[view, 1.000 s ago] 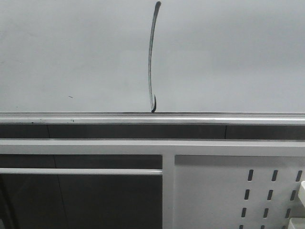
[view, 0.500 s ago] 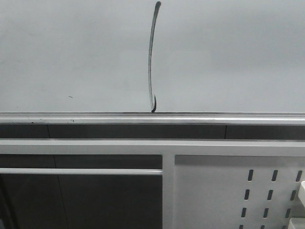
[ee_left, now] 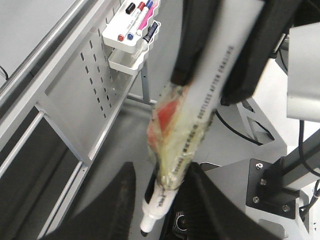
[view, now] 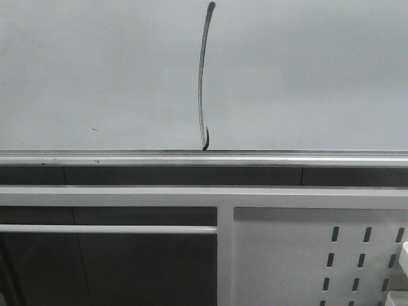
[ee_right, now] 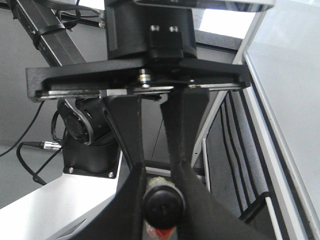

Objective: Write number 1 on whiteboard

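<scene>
The number 1 (view: 201, 83) is a long thin dark stroke with a small hook at its foot, drawn on the whiteboard (view: 306, 76) just above the silver rail (view: 255, 157). No gripper shows in the front view. In the left wrist view my right gripper (ee_left: 205, 87) is shut on a white marker (ee_left: 195, 110) wrapped in tape, away from the board. My left gripper (ee_left: 161, 172) is open, its fingers loosely either side of the marker's tip end. In the right wrist view my right gripper (ee_right: 160, 175) clamps the marker's black end cap (ee_right: 162, 202).
Below the board is a grey frame with a slotted metal panel (view: 299, 255), which also shows in the left wrist view (ee_left: 90, 80). A white holder with several markers (ee_left: 132, 32) hangs on it. A tiny dark speck (view: 94, 130) marks the board at the left.
</scene>
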`<state>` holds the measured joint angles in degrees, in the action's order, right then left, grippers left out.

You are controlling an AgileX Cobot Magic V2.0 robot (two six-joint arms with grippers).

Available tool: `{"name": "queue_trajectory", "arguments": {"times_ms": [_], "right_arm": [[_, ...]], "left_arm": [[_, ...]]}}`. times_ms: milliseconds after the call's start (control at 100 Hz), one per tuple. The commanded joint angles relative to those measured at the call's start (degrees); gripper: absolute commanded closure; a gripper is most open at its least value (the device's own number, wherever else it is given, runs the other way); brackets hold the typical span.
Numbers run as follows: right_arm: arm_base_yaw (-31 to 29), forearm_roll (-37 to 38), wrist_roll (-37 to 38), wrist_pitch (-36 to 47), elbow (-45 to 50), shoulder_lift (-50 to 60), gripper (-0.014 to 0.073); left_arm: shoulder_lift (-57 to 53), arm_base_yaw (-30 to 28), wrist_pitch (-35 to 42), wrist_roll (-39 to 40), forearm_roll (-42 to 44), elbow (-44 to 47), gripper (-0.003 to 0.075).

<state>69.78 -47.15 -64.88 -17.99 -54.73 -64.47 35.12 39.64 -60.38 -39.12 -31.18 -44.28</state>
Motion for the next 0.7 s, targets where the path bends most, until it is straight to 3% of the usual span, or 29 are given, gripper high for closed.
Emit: {"name": "queue_trajectory", "arguments": {"times_ms": [0, 300, 520, 610, 690], "right_arm": [[0.11, -1.32, -0.32, 1.77, -2.08, 1.08, 0.0671], [0.11, -1.32, -0.32, 1.77, -2.08, 1.08, 0.0671], [0.11, -1.32, -0.32, 1.88, -2.08, 1.08, 0.0663], [0.11, -1.32, -0.32, 2.83, -2.08, 1.08, 0.0581], [0.11, -1.44, -0.32, 4.44, -2.08, 1.08, 0.0407]], "left_arm": [[0.55, -0.18, 5.35, 0.76, -1.11, -1.39, 0.0587], [0.55, -0.18, 5.78, 0.76, -1.38, -1.39, 0.0737], [0.55, -0.18, 6.03, 0.76, -1.38, -1.39, 0.0740], [0.55, -0.18, 6.81, 0.76, -1.38, -1.39, 0.0740], [0.55, -0.18, 7.87, 0.76, -1.38, -1.39, 0.0740]]}}
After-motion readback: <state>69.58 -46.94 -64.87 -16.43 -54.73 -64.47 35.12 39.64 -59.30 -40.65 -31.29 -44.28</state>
